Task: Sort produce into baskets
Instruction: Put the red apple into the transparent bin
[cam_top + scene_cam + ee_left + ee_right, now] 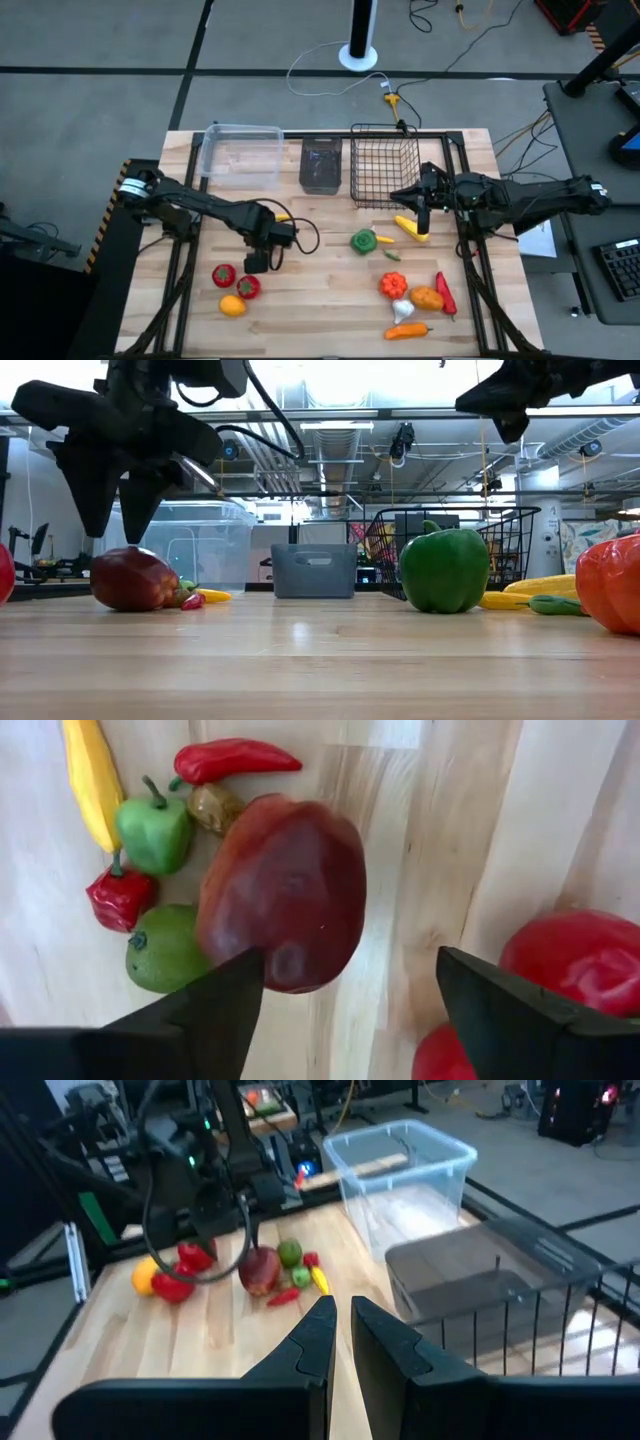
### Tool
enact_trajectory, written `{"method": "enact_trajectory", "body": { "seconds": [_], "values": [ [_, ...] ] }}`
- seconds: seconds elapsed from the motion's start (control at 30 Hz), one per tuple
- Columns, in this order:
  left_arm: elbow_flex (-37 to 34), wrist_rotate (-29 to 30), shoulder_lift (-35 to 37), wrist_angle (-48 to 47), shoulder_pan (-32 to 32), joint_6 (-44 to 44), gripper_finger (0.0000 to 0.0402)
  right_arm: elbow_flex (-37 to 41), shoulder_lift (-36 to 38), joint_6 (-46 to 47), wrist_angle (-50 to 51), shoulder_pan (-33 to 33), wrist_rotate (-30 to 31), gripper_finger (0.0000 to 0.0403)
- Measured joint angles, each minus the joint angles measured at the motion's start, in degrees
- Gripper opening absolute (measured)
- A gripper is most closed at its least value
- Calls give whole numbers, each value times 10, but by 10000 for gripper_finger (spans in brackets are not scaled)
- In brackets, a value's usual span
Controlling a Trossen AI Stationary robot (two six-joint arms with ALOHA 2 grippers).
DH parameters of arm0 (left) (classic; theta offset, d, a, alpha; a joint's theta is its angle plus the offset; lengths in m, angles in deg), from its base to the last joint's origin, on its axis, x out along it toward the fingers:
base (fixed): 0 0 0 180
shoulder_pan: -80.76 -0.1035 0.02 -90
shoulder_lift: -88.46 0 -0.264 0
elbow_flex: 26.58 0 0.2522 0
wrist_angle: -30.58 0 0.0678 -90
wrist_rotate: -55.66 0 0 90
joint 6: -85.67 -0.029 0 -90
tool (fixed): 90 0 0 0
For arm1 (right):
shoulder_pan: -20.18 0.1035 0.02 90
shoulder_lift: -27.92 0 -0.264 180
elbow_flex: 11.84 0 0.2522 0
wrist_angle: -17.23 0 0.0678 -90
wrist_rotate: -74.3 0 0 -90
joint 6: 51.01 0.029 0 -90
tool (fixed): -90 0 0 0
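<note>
A dark red apple-like fruit [285, 890] lies on the wooden table [320, 300], with small produce beside it: a yellow pepper [92, 780], a red chili [235, 758], a green pepper [155, 830] and a lime [165, 950]. My left gripper [345, 990] is open and hangs just above the fruit, fingers pointing down, as the low view [125, 510] also shows. My right gripper [421, 205] is shut and empty, up in the air in front of the black wire-mesh basket [383, 165]. The clear tub [240, 152] and the dark bin [321, 165] stand at the far edge.
Two red fruits [224, 275] [248, 287] and an orange one [232, 306] lie near my left gripper. A green pepper [364, 240] and a yellow vegetable [410, 228] lie mid-table. A cluster with white garlic [402, 310] and a red chili [445, 293] lies near right.
</note>
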Motion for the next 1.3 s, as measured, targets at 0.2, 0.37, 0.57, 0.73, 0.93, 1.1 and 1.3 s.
{"method": "enact_trajectory", "body": {
  "seconds": [0.2, 0.37, 0.57, 0.73, 0.93, 1.1, 1.3],
  "values": [
    [21, 5, 8, -4, 0, -2, 288, -19, -11, -9, 4, 0, -20, 29],
    [31, 32, 16, -6, 0, -16, 288, -23, -19, -5, 3, 0, -31, 35],
    [30, 50, 16, -3, 0, -32, 288, -23, -19, -1, -37, 0, -58, 97],
    [25, 76, 16, 16, 5, -33, 288, -23, -23, 3, -36, 2, -57, 160],
    [16, 95, 16, 27, 15, -54, 288, -23, -41, 3, -33, 15, -61, 206],
    [12, 95, 16, 30, 16, -52, 288, -23, -49, 1, -31, 15, -61, 223],
    [-3, 95, 14, 36, 16, -39, 288, -23, -49, -1, -30, 15, -61, 234]
  ]
}}
